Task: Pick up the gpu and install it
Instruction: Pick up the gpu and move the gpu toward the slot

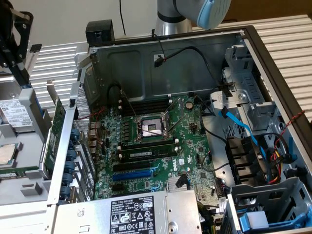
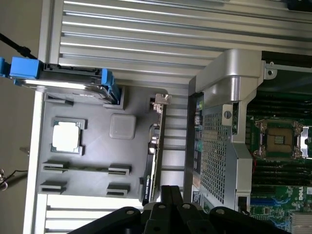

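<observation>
Green gpu [image 2: 153, 152] stands on edge, closed pincer [image 2: 170, 191] near it in wrist view.

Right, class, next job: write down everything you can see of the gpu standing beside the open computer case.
The gpu is a thin card seen nearly edge-on: green circuit board, dark cooler, silver metal bracket at one end. It stands on its long edge at the edge of the grey tray, beside the perforated wall of the computer case, not yet installed. The shut gripper hangs near its other end; contact cannot be told.
</observation>
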